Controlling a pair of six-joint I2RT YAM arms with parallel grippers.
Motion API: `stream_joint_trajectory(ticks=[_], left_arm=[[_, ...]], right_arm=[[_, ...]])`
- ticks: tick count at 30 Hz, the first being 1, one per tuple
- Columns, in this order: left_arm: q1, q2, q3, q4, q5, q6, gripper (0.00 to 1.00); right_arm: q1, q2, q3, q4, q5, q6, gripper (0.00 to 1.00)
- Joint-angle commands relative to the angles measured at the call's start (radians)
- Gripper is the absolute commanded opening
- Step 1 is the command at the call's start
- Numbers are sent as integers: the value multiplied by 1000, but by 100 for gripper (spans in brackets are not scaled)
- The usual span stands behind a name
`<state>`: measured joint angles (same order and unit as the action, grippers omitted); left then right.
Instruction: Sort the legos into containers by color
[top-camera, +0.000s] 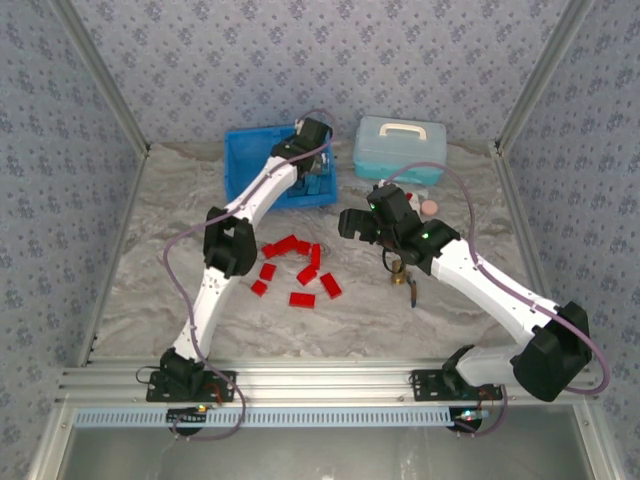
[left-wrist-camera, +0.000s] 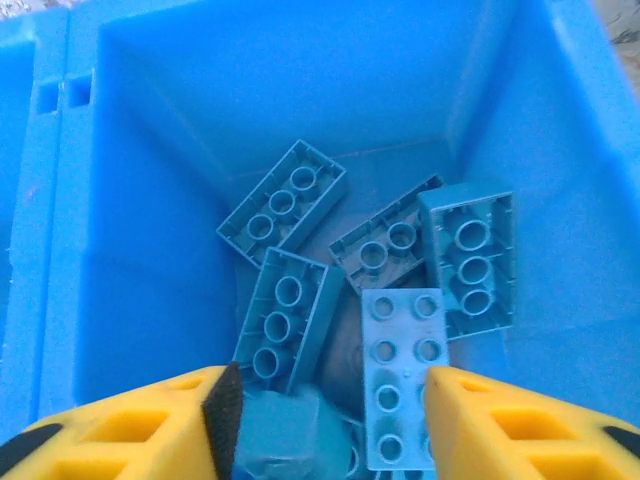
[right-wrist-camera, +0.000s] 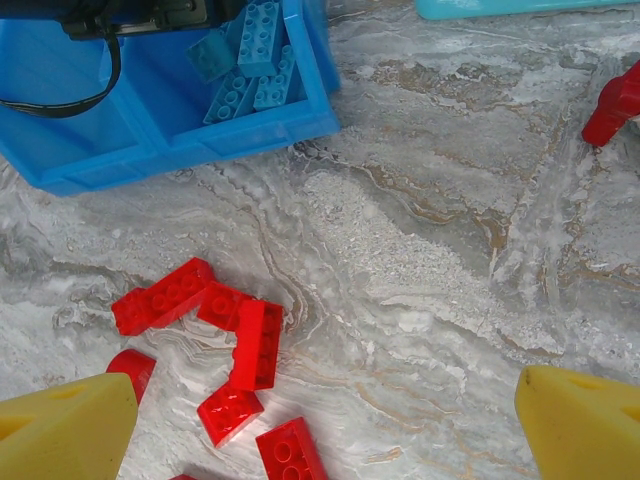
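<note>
Both grippers hold nothing: left gripper (left-wrist-camera: 328, 410) parted partway over blue bricks (left-wrist-camera: 405, 375) in the tray (left-wrist-camera: 150, 200), right gripper (right-wrist-camera: 325, 415) wide above red bricks (right-wrist-camera: 258, 343).

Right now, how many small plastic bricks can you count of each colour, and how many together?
Bright red rectangular plastic bricks, on the marbled table: 9
Light blue rectangular plastic bricks, in the blue plastic tray: 8 visible
Total: 17 visible
</note>
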<state>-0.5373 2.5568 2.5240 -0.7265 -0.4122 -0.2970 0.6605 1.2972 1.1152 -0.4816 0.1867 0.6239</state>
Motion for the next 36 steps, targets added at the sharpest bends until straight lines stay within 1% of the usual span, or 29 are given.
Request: stream_joint_trajectory(ticks=[1,4,7,10,13,16,18,20,21,23,26,29,31,33,36], left_arm=[[-13,-35,70,-14,-6,22,56],[-13,-84,94,-42,11,5,56],[-14,-169,90,-86,39,-15,56],[-13,-294,28,-135,73,-25,56],[-13,-472,-158,-130,150,-21,56],[-13,-664,-407,-110,217,-1,57],[-13,-811,-615,-78,242,25,60],[-11,-935,-784,-57,256,45,67],[-7,-994,-863,-56,271,56,73],[5,-1089,-979,-70,299,81,81],[36,-1197,-1105,-114,323,115,88],[76,-1265,-1189,-160,371,157,98],[96,-1291,-1230,-184,412,200,99],[108,-1293,-1257,-212,422,243,99],[121,-1296,-1299,-198,442,277,99]], right_arm=[[-5,-14,8,-11,8,14,100],[-5,-15,9,-14,13,13,100],[-6,-13,6,-19,20,14,100],[-4,4,2,-20,4,-40,100],[11,28,-6,-17,-27,-81,99],[53,55,-16,-15,-37,-133,98],[90,89,-11,-30,-41,-162,98],[120,126,-10,-44,-49,-182,98],[137,147,-13,-47,-54,-192,98],[160,187,-22,-47,-66,-199,98],[186,246,-31,-36,-82,-198,97],[205,303,-35,-24,-97,-201,96],[216,341,-34,-20,-99,-203,94],[224,378,-37,-16,-100,-204,91],[238,418,-38,-9,-91,-204,83]])
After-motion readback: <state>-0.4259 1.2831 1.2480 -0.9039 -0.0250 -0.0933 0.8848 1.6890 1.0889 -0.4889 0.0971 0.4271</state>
